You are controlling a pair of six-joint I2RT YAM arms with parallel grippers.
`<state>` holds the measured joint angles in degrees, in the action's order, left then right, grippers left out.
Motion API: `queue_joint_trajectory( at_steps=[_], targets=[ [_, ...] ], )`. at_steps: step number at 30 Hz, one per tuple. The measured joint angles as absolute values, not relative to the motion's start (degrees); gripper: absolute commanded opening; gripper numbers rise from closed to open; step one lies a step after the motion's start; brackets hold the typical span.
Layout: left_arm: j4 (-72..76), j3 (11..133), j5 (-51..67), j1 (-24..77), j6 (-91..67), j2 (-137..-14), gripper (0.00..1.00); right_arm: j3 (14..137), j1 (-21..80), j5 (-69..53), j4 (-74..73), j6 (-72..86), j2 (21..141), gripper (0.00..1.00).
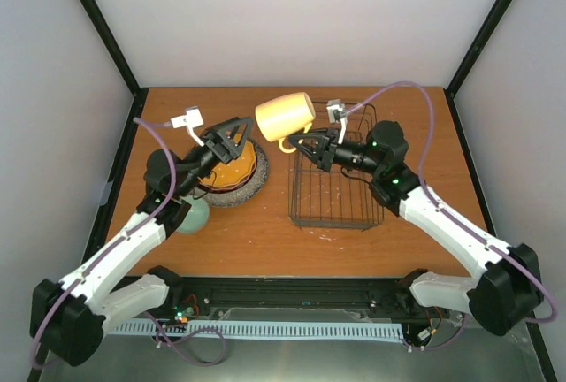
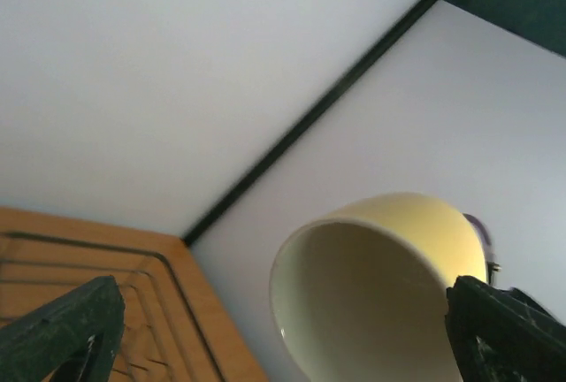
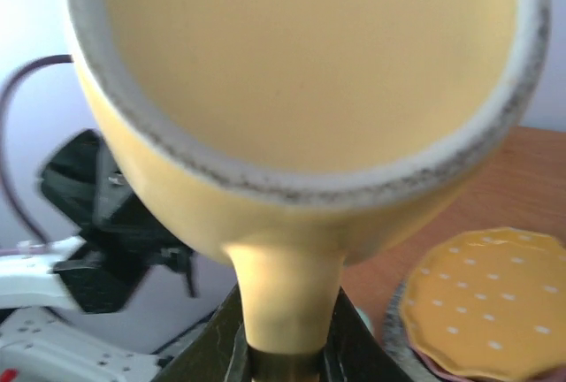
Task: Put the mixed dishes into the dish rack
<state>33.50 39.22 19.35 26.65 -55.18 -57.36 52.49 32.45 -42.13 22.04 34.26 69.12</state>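
Nearest worry: the pale green bowl (image 1: 196, 216) sits on the brown wooden worktop (image 1: 265, 245) well below the left forearm (image 1: 168, 201), so lowering that arm could shove it. Next out, the left hand (image 1: 240, 139) is spread wide and empty. It hangs over the stack: orange white-dotted scalloped plate (image 1: 232, 168) on top of the large grey speckled plate (image 1: 249, 193) (anything between them I can't make out). Lose height there and a finger clips the orange rim. Main risk is the yellow ceramic mug (image 1: 285, 117). It's up in the air, tipped on its side by the far-left corner of the black wire dish rack (image 1: 336, 220), with the right hand (image 1: 295, 145) clamped on the handle (image 3: 287, 302) only. That's a narrow pinch on a curved handle with the whole body hanging out front, so I'd expect it to pivot or slip if the wrist rolls fast. Can't tell from above whether it's over the basket, so a slip may land on wood or plates. It's also close to the open left fingers, and a sideways move could knock it. Nothing in the rack that I can see. Its grid bars are thin, so a mug set down off-level may tip. Surface: flat matte wood grain, a few pale specks by the rack's near edge. Room: plain white panels (image 1: 301, 19) on three sides, black frame posts (image 1: 106, 33) at the back corners.
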Motion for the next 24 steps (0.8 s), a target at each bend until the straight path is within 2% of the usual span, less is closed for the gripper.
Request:
queue_joint_trajectory(
  at_steps=[4,12,24],
  targets=[
    [24.73,39.94,10.74,26.70,-47.20,-50.57,1.00,54.17,30.92,-36.95,9.91,28.49,65.47,0.03],
    [11.81,38.81,-6.28,26.70,-34.11,-39.68,1.00,57.12,30.39,-18.81,-16.97,16.71,59.07,0.03],
    [4.54,33.34,-17.54,26.70,-26.13,-38.79,1.00,53.17,33.54,-5.54,-31.44,11.73,60.97,0.03]
  ],
)
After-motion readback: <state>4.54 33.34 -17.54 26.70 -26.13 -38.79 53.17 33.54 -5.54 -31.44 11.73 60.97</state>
